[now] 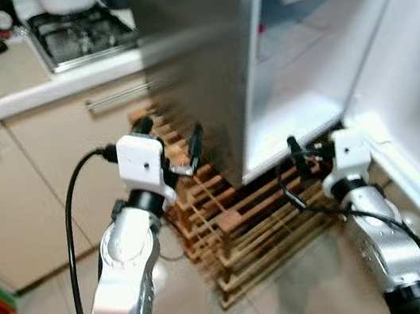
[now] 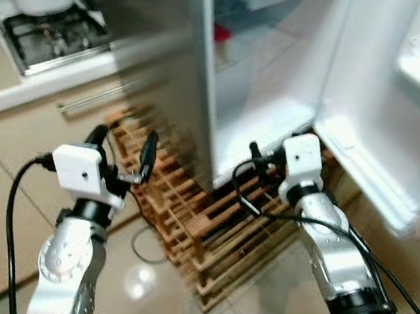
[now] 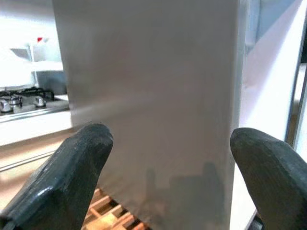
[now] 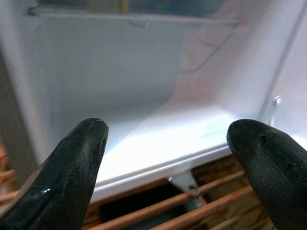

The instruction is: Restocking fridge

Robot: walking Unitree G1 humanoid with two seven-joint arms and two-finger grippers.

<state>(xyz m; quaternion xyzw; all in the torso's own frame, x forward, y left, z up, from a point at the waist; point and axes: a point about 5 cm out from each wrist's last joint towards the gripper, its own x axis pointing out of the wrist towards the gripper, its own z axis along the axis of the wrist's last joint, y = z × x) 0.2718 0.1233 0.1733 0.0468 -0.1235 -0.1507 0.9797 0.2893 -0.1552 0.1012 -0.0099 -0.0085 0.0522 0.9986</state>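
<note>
The fridge stands open on a wooden pallet, its door swung right. Left gripper and right gripper both hover spread wide and empty; stepping closer risks clipping the door

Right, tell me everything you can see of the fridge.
The fridge is a tall box with a grey metal-looking side and a white inside. Its white door stands wide open on the robot's right, with moulded shelves. The lowest compartment looks bare; something red sits higher up. It stands on a wooden slatted rack, beside the kitchen counter.
</note>
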